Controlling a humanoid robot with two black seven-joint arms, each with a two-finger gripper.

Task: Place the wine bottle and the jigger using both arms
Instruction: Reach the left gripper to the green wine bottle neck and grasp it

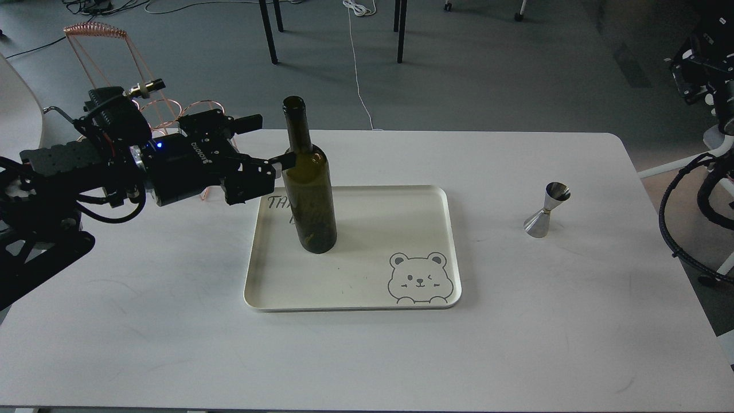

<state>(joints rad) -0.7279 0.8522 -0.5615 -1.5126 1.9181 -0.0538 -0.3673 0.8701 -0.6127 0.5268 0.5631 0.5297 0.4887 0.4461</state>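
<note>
The wine bottle [308,195], dark olive-green and unlabelled, stands upright on the back left part of a cream tray [355,304]. My left gripper [267,142] is open just left of the bottle at shoulder height. One finger [248,122] is on the far side. The other finger [274,163] reaches the bottle's left edge; I cannot tell whether it touches. The steel jigger [546,210] stands upright on the table at the right, clear of both arms. My right arm [702,69] shows only as dark parts at the right edge, and its fingers cannot be told apart.
A copper wire rack [198,109] stands at the table's back left, mostly behind my left arm. The tray has a bear drawing [417,278] at its front right. The white table [516,344] extends well beyond the jigger to the right. Chair legs and cables lie on the floor behind.
</note>
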